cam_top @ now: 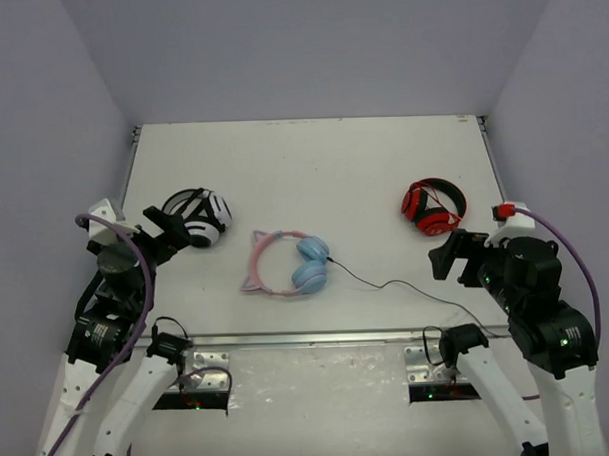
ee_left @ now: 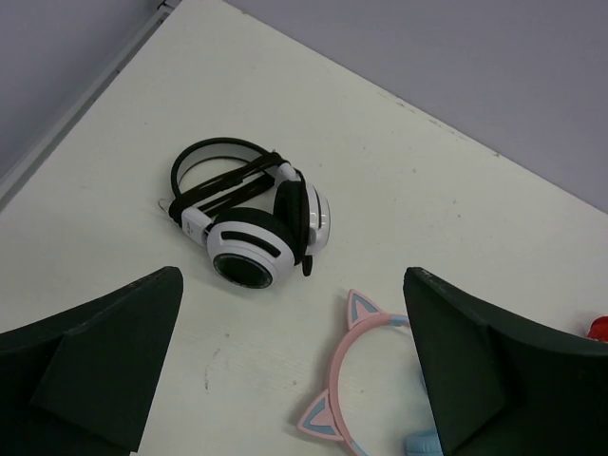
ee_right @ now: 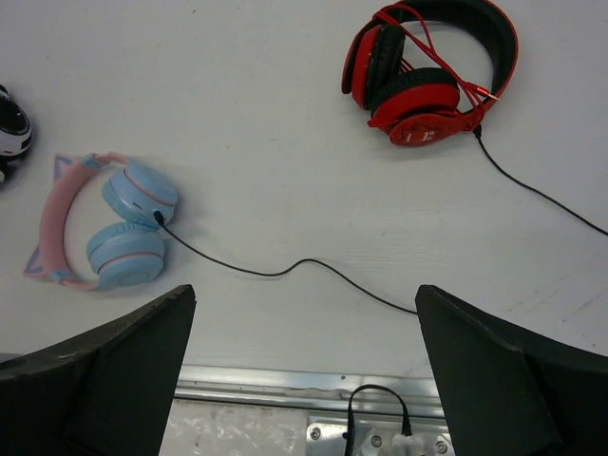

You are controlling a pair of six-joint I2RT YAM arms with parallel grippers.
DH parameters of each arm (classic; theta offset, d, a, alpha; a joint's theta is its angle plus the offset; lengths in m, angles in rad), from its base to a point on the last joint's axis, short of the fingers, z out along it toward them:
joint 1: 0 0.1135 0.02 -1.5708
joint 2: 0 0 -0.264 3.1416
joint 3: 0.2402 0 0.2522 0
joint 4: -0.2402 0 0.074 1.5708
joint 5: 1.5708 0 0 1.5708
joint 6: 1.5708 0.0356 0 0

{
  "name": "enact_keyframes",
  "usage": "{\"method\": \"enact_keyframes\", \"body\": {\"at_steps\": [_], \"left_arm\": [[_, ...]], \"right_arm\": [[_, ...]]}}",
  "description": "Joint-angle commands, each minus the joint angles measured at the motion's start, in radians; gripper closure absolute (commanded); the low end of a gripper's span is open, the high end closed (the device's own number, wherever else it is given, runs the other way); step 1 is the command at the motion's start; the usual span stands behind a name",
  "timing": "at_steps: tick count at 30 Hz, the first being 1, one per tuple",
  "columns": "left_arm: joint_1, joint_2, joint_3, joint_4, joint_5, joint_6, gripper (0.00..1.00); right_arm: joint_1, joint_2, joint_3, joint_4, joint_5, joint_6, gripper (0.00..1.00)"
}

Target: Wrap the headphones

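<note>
The pink-banded cat-ear headphones (cam_top: 284,263) lie flat near the table's front middle, light blue cups folded together on the right. Their thin black cable (cam_top: 387,284) trails right toward the front edge. They also show in the right wrist view (ee_right: 104,223) with the cable (ee_right: 285,271), and their band shows in the left wrist view (ee_left: 356,375). My left gripper (cam_top: 169,225) is open and empty, held above the table to their left. My right gripper (cam_top: 451,255) is open and empty, held above the cable's far end.
White-and-black headphones (cam_top: 197,217) lie at the left, right by my left gripper, also in the left wrist view (ee_left: 247,214). Red-and-black headphones (cam_top: 432,206) with their own cable lie at the right (ee_right: 427,66). A metal rail (cam_top: 308,338) runs along the table's front edge.
</note>
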Motion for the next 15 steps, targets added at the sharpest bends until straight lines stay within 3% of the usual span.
{"method": "enact_keyframes", "body": {"at_steps": [1,5,7,8,10,15], "left_arm": [[-0.006,-0.004,0.001,0.011,-0.032,-0.027,0.0],[-0.009,-0.013,-0.043,0.04,-0.066,-0.039,0.0],[-0.012,0.002,-0.034,0.091,0.06,0.028,0.0],[-0.011,0.033,-0.031,0.109,0.198,0.094,0.0],[-0.011,0.095,-0.003,0.126,0.26,0.093,0.0],[-0.044,0.567,0.054,0.1,0.382,0.058,0.0]], "right_arm": [[-0.004,0.017,-0.011,0.048,0.04,0.018,0.01],[-0.004,0.003,-0.029,0.096,-0.054,0.018,0.01],[-0.004,-0.04,-0.064,0.143,-0.187,0.002,0.01],[-0.004,-0.052,-0.078,0.175,-0.233,-0.004,0.01],[-0.004,-0.066,-0.077,0.185,-0.31,-0.008,0.01],[-0.004,-0.058,-0.087,0.189,-0.354,0.004,0.01]]}}
